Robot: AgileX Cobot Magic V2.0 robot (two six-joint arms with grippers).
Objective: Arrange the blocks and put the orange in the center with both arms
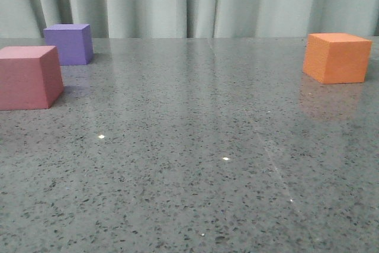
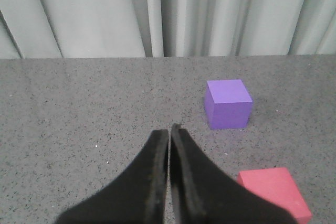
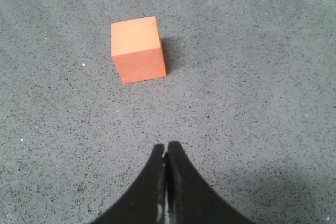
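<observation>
On the grey speckled table, the orange cube [image 1: 337, 57] stands at the far right. The pink-red cube [image 1: 28, 77] sits at the left edge, with the purple cube [image 1: 70, 44] just behind it. No arm shows in the front view. My left gripper [image 2: 169, 129] is shut and empty, hovering short of the purple cube [image 2: 228, 103] and beside the pink-red cube [image 2: 274, 192]. My right gripper [image 3: 166, 148] is shut on nothing, well back from the orange cube [image 3: 137, 49].
A pale pleated curtain [image 1: 189, 1] hangs along the table's far edge. The polished table top [image 1: 195, 164] reflects small points of light.
</observation>
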